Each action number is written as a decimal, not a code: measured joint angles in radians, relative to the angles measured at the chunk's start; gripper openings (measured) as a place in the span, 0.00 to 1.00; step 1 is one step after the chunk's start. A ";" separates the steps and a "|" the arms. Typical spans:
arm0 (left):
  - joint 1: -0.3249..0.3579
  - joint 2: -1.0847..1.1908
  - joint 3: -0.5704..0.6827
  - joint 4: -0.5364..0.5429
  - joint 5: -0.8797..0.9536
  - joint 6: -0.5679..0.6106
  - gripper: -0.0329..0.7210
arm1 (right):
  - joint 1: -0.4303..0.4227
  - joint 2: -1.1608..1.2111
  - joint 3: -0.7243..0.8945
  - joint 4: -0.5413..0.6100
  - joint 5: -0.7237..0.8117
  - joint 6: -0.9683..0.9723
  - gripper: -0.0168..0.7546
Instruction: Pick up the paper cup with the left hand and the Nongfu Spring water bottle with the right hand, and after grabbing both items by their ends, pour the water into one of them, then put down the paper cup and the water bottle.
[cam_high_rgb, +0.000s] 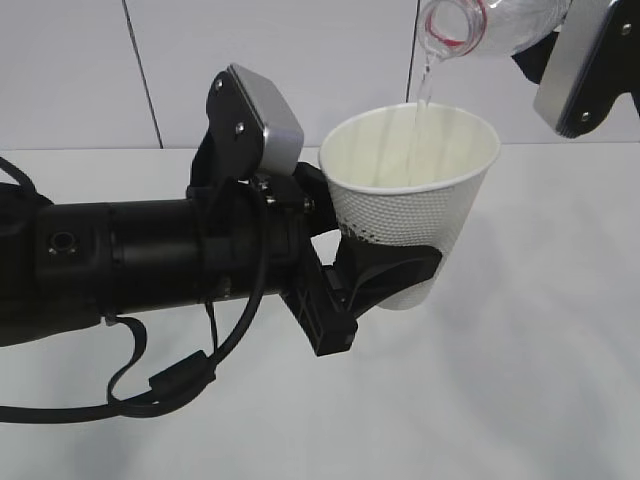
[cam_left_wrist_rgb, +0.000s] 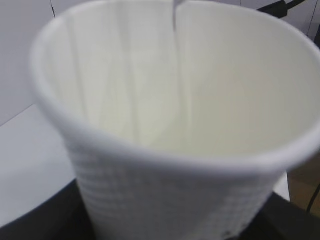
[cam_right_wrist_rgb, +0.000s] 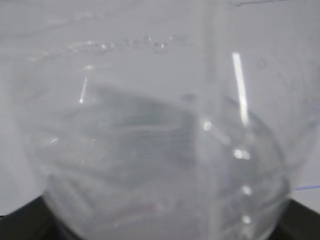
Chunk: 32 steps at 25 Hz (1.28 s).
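Note:
The white dimpled paper cup (cam_high_rgb: 415, 195) is held upright above the table, and my left gripper (cam_high_rgb: 392, 272) is shut on its lower wall. Its cream inside fills the left wrist view (cam_left_wrist_rgb: 200, 100). Tilted above the cup at the top right is the clear Nongfu Spring water bottle (cam_high_rgb: 490, 25), with its red-ringed mouth pointing down. A thin stream of water (cam_high_rgb: 424, 95) falls from the mouth into the cup (cam_left_wrist_rgb: 175, 20). My right gripper (cam_right_wrist_rgb: 160, 232) is shut on the bottle (cam_right_wrist_rgb: 160, 130), which fills the right wrist view. Only dark finger edges (cam_right_wrist_rgb: 20, 222) show there.
The white table (cam_high_rgb: 540, 380) lies below both arms, with a pale panelled wall (cam_high_rgb: 300, 60) behind it. The left arm's black body and its cables (cam_high_rgb: 150, 390) stretch across the left half. The right arm's grey block (cam_high_rgb: 585, 60) sits at the top right corner.

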 joint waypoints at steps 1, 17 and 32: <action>0.000 0.000 0.000 0.000 0.002 0.000 0.69 | 0.000 0.000 0.000 0.000 0.000 0.000 0.70; 0.000 0.000 0.000 0.000 0.016 0.000 0.69 | 0.000 0.000 0.000 0.000 0.000 0.000 0.70; 0.000 0.000 0.000 0.000 0.017 0.000 0.69 | 0.000 0.000 0.000 0.000 0.000 -0.008 0.70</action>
